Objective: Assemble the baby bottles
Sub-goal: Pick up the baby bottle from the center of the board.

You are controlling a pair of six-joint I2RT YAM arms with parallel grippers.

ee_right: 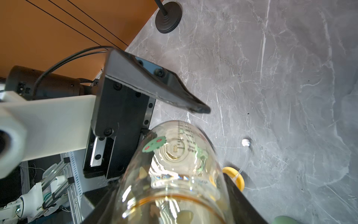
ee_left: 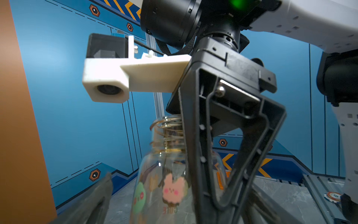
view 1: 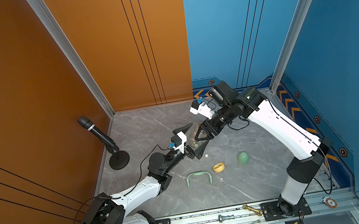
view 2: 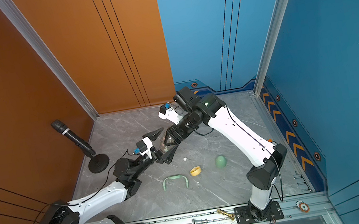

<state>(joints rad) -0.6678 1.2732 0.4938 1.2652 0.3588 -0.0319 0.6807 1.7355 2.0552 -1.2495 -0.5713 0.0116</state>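
On my far left a black microphone on a round black stand [view 1: 102, 139] sits on the grey marble-patterned desk [view 1: 142, 128], well apart from my left gripper [view 1: 191, 140]. That gripper is spread wide, one finger [view 1: 184, 128] pointing out past the small clear squat bottle body with cartoon stickers [view 1: 194, 137], the other finger below it; the bottle lies between them, and I cannot tell whether either finger touches it.

My right gripper [view 1: 200, 136] meets the left one from the opposite side and is clamped on the bottle. In the left wrist view its black fingers [ee_left: 195, 155] close over the bottle's shoulder just below the threaded neck [ee_left: 168, 128]. In the right wrist view the bottle [ee_right: 174, 164] points its base away from my right wrist, held above the desk.

Nearer my bases than both grippers, the loose parts lie on the desk. The mint-green two-handled ring [view 1: 199, 177] lies flat, nearly under my left gripper's side of the meeting point. Just to the right of it sits the yellow screw collar [view 1: 218, 167], with a thin clear tube and a small white plug [view 1: 206, 155] close by; I cannot make out a teat on it. Further right, the mint-green egg-shaped dome cap [view 1: 242, 157] stands on the desk, apart from the collar and below my right forearm.

On the metal rail at the desk's near edge lie a silver chess piece [view 1: 225, 217] and a gold chess piece [view 1: 252, 209], and far right, a striped poker chip [view 1: 330, 202].
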